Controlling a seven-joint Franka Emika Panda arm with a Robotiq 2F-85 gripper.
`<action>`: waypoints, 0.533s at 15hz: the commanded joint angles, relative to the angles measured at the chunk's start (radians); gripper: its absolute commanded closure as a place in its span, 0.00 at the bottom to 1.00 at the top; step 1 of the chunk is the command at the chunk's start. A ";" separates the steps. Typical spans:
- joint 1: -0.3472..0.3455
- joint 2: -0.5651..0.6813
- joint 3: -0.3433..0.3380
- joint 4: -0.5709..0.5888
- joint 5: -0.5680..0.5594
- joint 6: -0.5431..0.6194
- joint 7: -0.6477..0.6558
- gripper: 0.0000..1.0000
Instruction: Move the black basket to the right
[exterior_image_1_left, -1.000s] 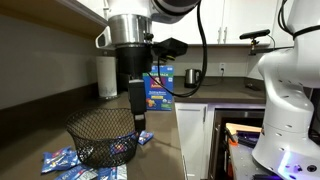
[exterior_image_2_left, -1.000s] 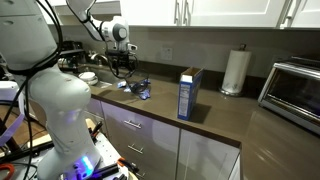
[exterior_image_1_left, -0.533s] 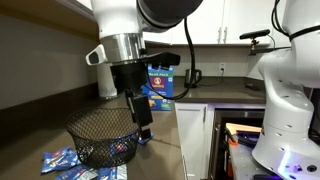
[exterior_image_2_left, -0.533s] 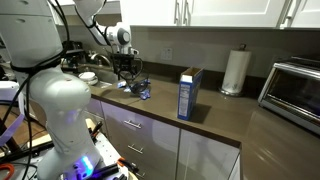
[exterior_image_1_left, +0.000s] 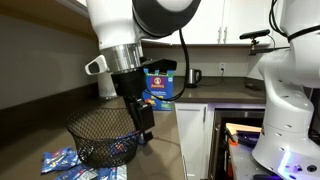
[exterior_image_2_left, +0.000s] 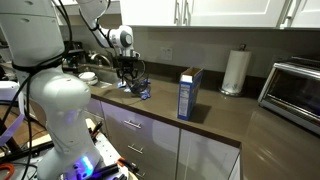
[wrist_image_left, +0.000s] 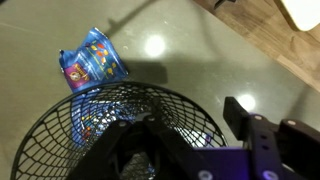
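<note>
The black basket (exterior_image_1_left: 98, 137) is a round wire-mesh bowl on the brown countertop, resting among blue snack packets. It also shows in the other exterior view (exterior_image_2_left: 135, 86) and fills the lower left of the wrist view (wrist_image_left: 110, 115). My gripper (exterior_image_1_left: 143, 127) hangs at the basket's near rim, also visible in an exterior view (exterior_image_2_left: 128, 76). In the wrist view my gripper (wrist_image_left: 185, 135) is open, with one finger over the inside of the basket and the other outside the rim. It holds nothing.
Blue snack packets (exterior_image_1_left: 60, 160) lie around and under the basket, one beyond it (wrist_image_left: 92, 60). A blue box (exterior_image_2_left: 189, 93) stands upright on the counter; a paper towel roll (exterior_image_2_left: 236, 72) and a toaster oven (exterior_image_2_left: 295, 95) stand further along. The counter's front edge is close.
My arm has shifted sideways and come down a little toward the basket's rim. The basket has not moved.
</note>
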 joint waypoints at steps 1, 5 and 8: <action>-0.009 0.010 0.007 0.015 -0.014 -0.025 -0.054 0.64; -0.004 -0.001 0.014 0.006 -0.022 -0.031 -0.077 0.89; 0.003 -0.016 0.023 -0.003 -0.073 -0.036 -0.066 0.97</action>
